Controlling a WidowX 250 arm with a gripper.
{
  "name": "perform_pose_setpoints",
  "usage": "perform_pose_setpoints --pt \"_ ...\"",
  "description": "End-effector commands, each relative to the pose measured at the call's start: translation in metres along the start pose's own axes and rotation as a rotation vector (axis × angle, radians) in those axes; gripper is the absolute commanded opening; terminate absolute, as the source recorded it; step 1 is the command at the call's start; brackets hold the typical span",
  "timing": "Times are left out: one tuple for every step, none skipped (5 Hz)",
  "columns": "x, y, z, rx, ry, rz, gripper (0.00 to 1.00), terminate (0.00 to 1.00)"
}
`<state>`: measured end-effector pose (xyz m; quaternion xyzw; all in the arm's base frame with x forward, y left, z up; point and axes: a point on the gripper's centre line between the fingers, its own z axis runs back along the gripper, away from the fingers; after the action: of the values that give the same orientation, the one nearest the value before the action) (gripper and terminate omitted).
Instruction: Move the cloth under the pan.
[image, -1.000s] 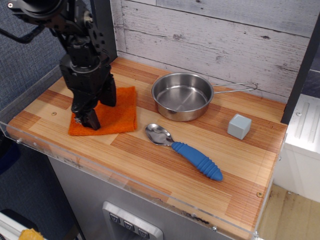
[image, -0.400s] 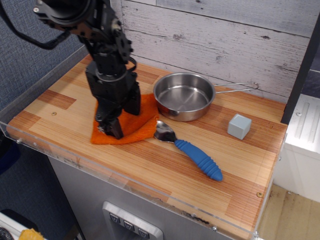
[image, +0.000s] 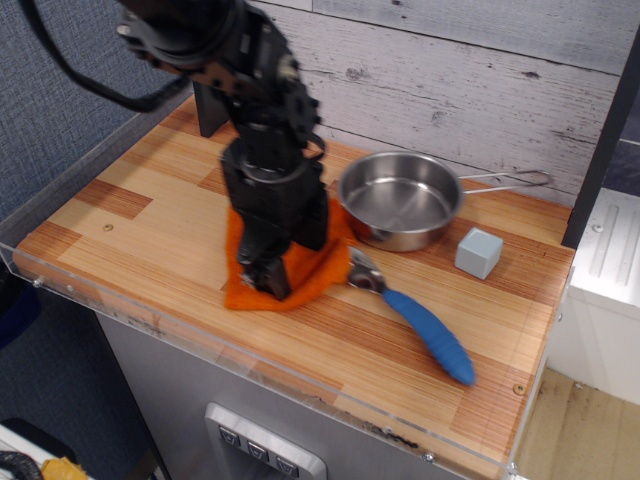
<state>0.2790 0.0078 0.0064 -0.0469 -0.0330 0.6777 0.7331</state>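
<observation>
Under gripper (image: 268, 277), cloth (image: 305, 270) pressed down.

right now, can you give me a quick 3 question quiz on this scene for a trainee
1. True or false: the orange cloth lies fully under the steel pan.
2. Which object touches the cloth's right edge? A) grey cube B) blue-handled spoon C) neither
3. Fill in: the gripper presses down on the ____.

Key:
1. False. The cloth's right edge reaches the pan's rim, but most of it lies clear on the wooden tabletop.
2. B. The spoon's bowl sits against the cloth; the cube stands apart, right of the pan.
3. Cloth. The open jaws do not pinch it.
</observation>
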Motion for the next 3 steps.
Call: perform_pose_setpoints --pt "-0.046 0.01 0.002 0.015 0.033 -0.085 1.0 0.0" --pt "-0.048 0.01 0.005 0.009 0.036 -0.084 1.0 0.0" --pt "-0.036 0.009 0.017 -0.027 0.058 -0.014 1.0 0.0"
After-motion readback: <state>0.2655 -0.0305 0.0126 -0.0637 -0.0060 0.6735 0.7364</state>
